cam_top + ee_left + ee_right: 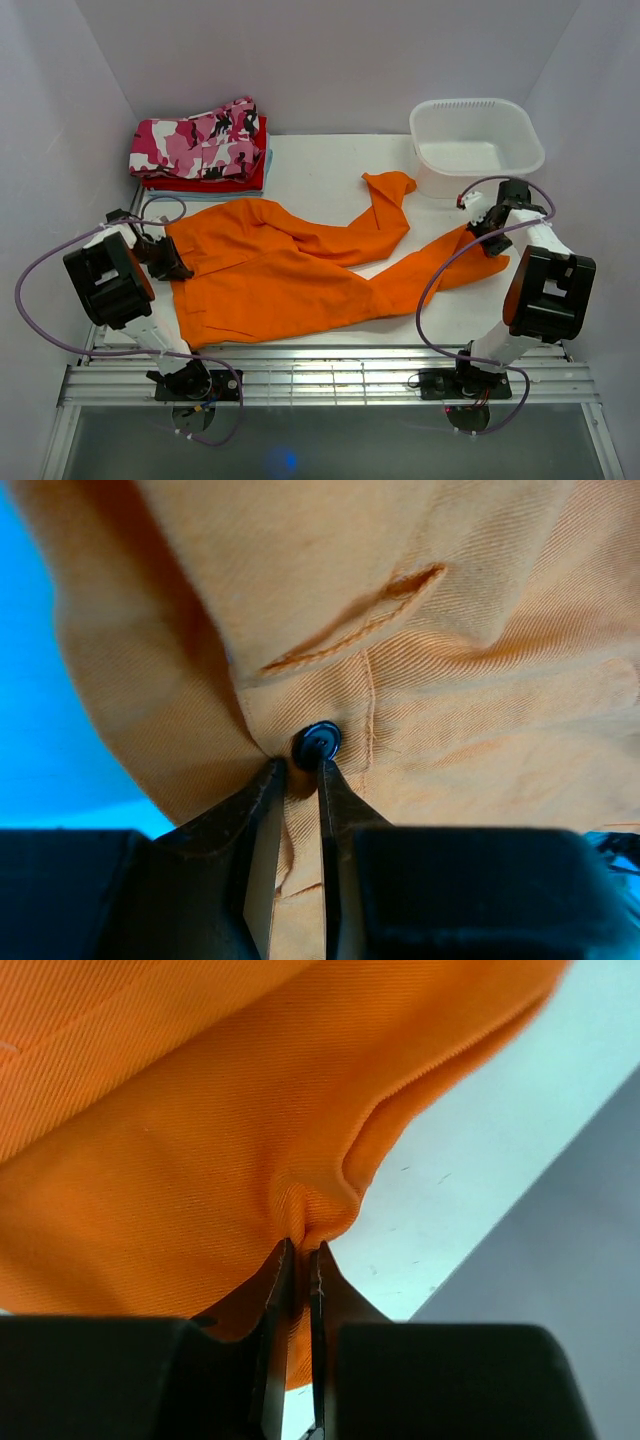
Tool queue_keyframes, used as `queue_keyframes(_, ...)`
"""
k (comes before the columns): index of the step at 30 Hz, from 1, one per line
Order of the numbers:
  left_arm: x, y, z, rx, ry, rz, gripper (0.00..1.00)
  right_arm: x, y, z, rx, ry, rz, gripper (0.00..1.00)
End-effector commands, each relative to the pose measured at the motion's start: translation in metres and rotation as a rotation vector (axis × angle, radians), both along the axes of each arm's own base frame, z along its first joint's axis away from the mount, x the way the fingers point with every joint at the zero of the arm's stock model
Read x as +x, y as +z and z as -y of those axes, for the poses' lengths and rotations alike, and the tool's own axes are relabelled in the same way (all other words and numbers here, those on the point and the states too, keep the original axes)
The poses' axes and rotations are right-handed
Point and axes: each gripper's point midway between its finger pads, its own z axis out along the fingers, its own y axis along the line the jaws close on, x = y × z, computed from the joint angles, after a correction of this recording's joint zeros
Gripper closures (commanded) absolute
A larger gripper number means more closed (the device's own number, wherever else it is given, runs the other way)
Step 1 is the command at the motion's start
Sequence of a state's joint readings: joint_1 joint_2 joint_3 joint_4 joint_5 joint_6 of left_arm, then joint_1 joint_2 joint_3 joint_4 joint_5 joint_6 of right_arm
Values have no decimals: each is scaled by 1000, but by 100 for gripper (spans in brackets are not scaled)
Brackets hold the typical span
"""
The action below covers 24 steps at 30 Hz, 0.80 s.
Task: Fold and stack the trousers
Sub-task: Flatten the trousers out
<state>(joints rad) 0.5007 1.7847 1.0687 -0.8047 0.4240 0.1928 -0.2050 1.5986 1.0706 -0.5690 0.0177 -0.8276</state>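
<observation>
— Starting at the near edge, what does the left tool [163, 258] hold?

— It is clamped on the waist of the large, plain bright orange soft cloth trousers [280, 270]. Its fingertips pinch a fold right beside a small dark round button [316, 742].

— And the right tool [487, 240]?

— Closed as well, nipping a ridge of the same orange cloth at the end of one leg, on the right side of the white bench [330, 160].

— How do the trousers lie?

— Spread across the middle of the bench, waist to the left. One leg runs right to the right tool; the other bends away towards the back, its cuff folded over.

— What sits farther back?

— At the far right stands a white rectangular plastic tub [520, 130], with the bent leg's cuff just beside it. At the far left, a folded pink, white and black camouflage garment [200, 140] lies on top of a folded plain red garment [205, 183], near the waist end of the trousers.
</observation>
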Motion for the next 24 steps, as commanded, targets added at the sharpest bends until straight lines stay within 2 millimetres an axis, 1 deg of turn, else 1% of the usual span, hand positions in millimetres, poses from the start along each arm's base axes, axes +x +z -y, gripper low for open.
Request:
queue_keyframes(1, -24, -45, -55, 208, 22, -118, 100, -28, -9, 2, 28, 79, -71, 92)
queue_keyframes(2, -23, -43, -56, 203, 22, -113, 100, -32, -10, 2, 43, 82, -83, 87)
queue_keyframes(3, -24, -41, -55, 191, 16, -110, 100, -34, -8, 3, 49, 85, -91, 71)
queue_keyframes(4, -24, -40, -54, 187, 10, -107, 100, -31, -3, 2, 55, 87, -80, 65)
queue_keyframes(5, -23, -39, -54, 185, 2, -101, 100, -27, 1, 0, 78, 89, -65, 55)
queue_keyframes(6, -23, -37, -53, 181, -1, -95, 100, -20, 9, 0, 85, 91, -42, 38)
queue_keyframes(7, -24, -37, -53, 180, -11, -94, 100, -5, 24, 3, 80, 94, 2, 34)
queue_keyframes(9, -25, -38, -55, 193, -19, -101, 100, 9, 38, 1, 95, 119, 35, 33)
queue_keyframes(10, -25, -38, -56, 199, -31, -100, 100, 19, 49, 3, 88, 156, 41, 33)
queue_keyframes(12, -26, -39, -60, 209, -39, -103, 99, 28, 56, 1, 95, 215, 45, 32)
queue_keyframes(14, -28, -43, -62, 211, -49, -118, 99, 40, 59, 3, 69, 323, 62, 32)
queue_keyframes(15, -27, -42, -64, 212, -52, -121, 99, 42, 59, 2, 57, 372, 69, 32)
queue_keyframes(16, -27, -43, -64, 207, -56, -128, 99, 45, 57, 3, 29, 463, 72, 32)
queue_keyframes(19, -23, -41, -67, 205, -63, -133, 98, 54, 50, -6, 26, 604, 104, 31)
queue_keyframes(20, -23, -41, -68, 206, -66, -140, 98, 58, 48, -10, 21, 676, 124, 31)
queue_keyframes(23, -21, -39, -73, 218, -69, -150, 98, 74, 39, -13, 18, 747, 157, 31)
queue_keyframes(24, -22, -39, -75, 223, -72, -154, 98, 81, 42, -11, 2, 775, 173, 31)
